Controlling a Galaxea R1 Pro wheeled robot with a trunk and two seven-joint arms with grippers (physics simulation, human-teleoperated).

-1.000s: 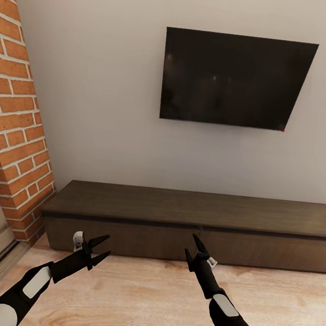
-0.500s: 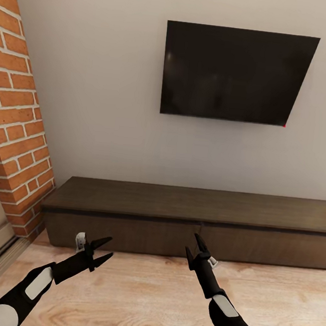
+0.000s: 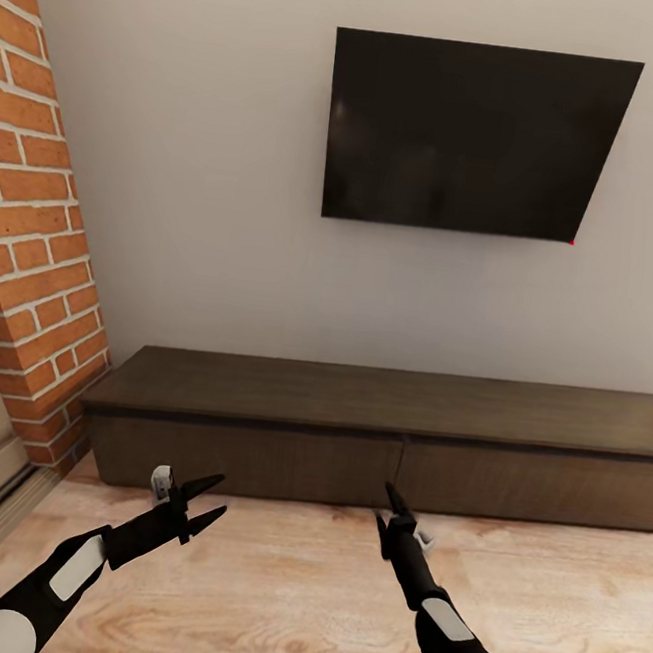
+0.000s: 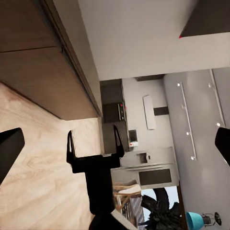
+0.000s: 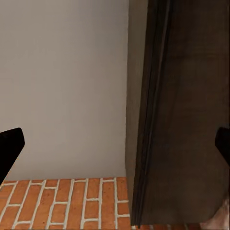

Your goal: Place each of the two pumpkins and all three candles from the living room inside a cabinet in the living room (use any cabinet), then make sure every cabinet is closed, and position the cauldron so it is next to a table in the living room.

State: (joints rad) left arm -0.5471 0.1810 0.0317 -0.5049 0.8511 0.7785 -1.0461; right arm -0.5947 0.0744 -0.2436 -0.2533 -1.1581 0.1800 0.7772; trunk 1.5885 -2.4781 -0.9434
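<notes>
Cabinet (image 3: 385, 443) (drawers closed) lies just beyond left gripper (image 3: 205, 502) and right gripper (image 3: 386, 506), both spread.

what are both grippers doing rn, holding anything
Left gripper: open, holding nothing, above the floor in front of the cabinet.
Right gripper: open, holding nothing.

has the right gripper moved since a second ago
Yes. The right gripper has shifted slightly lower and turned a little, though the head camera has also shifted.
</notes>
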